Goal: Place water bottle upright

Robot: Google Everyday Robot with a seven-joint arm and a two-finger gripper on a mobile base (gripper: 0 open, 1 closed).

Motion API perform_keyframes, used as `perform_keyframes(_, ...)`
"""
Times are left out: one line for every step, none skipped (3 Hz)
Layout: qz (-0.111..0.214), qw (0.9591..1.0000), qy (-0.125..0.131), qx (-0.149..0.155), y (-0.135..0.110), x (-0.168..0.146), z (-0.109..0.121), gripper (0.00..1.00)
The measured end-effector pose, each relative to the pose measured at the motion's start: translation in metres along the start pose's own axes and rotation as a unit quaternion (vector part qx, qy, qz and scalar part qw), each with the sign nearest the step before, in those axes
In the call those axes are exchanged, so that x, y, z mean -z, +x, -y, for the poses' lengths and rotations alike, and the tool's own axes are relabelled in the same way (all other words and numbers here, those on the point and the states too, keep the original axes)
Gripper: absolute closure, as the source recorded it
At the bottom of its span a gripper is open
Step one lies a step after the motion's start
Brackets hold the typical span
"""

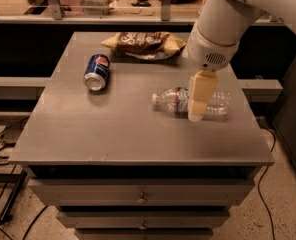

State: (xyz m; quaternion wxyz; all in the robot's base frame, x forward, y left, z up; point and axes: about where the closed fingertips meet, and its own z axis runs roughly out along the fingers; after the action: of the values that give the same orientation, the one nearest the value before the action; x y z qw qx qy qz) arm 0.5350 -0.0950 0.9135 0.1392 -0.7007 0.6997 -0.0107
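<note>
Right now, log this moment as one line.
water bottle: on its side, cap toward Pepsi can | gripper: over middle of bottle, open, closed or holding cannot be told | task: not yet upright

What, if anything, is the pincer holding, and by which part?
Cannot be told. The pincer sits at the middle of the water bottle, which lies on its side on the table.

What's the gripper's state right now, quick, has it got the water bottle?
The gripper: lowered over the middle of the water bottle, which lies on its side; open, closed or holding cannot be told.
</note>
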Motion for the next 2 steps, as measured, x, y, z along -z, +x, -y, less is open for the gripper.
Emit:
perform_keyframes(-0.042, 0.9991, -0.006, 0.004, 0.001, -0.035, 0.010, 0.00)
perform_keyframes(-0.073, 0.9973, -0.013, 0.001, 0.004, -0.057, 0.011, 0.00)
